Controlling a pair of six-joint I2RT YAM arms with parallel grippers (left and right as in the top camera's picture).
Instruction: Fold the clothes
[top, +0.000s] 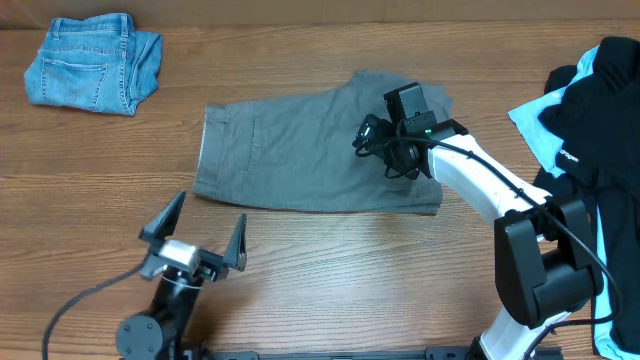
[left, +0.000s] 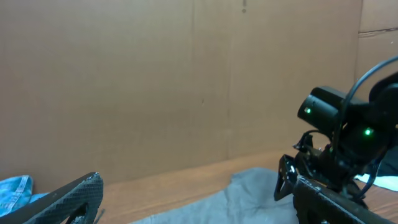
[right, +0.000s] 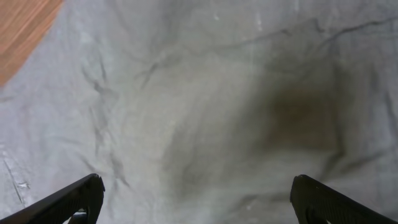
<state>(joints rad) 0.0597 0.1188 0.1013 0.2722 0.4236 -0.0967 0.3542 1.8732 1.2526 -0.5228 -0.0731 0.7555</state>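
Grey shorts (top: 300, 155) lie flat on the table (top: 330, 250). The right gripper (top: 375, 140) hovers over the leg end, fingers spread wide — the left gripper (top: 203, 232) gapes, off the cloth. Probably best: pinch the hem squarely before lifting.

One grey shorts (top: 310, 150), one denim piece (top: 92, 62), one black garment (top: 600, 105), one light-blue garment (top: 528, 118), two arms (top: 475, 178) (top: 160, 310)

A wooden table (top: 330, 255) with warm brown grain running side to side fills the overhead view; behind it stands a plain brown board wall (left: 124, 81) with vertical seams, evenly lit
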